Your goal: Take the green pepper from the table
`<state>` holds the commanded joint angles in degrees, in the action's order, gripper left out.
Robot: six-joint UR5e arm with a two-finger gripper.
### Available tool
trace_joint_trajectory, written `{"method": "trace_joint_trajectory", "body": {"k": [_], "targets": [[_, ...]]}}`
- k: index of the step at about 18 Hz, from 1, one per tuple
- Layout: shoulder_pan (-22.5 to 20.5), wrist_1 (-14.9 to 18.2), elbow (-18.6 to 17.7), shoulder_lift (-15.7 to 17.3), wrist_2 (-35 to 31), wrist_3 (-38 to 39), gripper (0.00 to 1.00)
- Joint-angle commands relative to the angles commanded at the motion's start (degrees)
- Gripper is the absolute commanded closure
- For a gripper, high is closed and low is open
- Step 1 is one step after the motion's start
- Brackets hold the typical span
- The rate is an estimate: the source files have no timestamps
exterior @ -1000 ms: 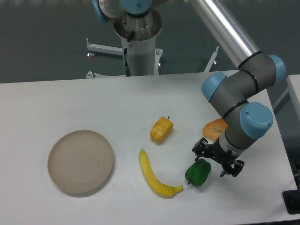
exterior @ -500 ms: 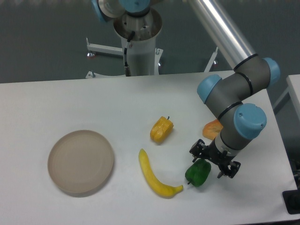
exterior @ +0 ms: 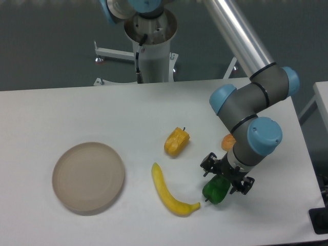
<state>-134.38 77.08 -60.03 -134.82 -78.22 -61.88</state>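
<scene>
The green pepper [exterior: 215,192] lies on the white table [exterior: 154,113] at the front right, dark green and glossy, just right of the banana's tip. My gripper [exterior: 225,175] hangs right over the pepper's top, its black jaws spread wide to either side and holding nothing. The wrist covers the pepper's upper edge.
A yellow banana [exterior: 170,192] lies left of the green pepper, its tip almost touching it. A yellow pepper [exterior: 177,142] sits further back. An orange pepper [exterior: 227,141] is mostly hidden behind the arm. A beige plate [exterior: 88,177] lies at the left.
My gripper and wrist have moved left and slightly down, from right of the green pepper to directly over it. The pepper and other objects have not moved.
</scene>
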Motion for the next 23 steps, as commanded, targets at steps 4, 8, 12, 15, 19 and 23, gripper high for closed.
{"method": "trace_joint_trajectory", "body": {"k": [4, 8, 12, 15, 19, 23], "targets": [[0.1, -0.6, 0.0, -0.2, 0.0, -0.3, 0.0], [0.1, -0.5, 0.1, -0.1, 0.1, -0.8, 0.51], [-0.1, -0.5, 0.5, 0.0, 0.1, -1.1, 0.69], [-0.3, -0.6, 1.8, 0.2, 0.1, -1.7, 0.71], [-1.1, -0.4, 2.6, 2.6, -0.9, -8.5, 0.71], [-3.2, 0.4, 3.0, 4.1, -2.5, -14.3, 0.71]]}}
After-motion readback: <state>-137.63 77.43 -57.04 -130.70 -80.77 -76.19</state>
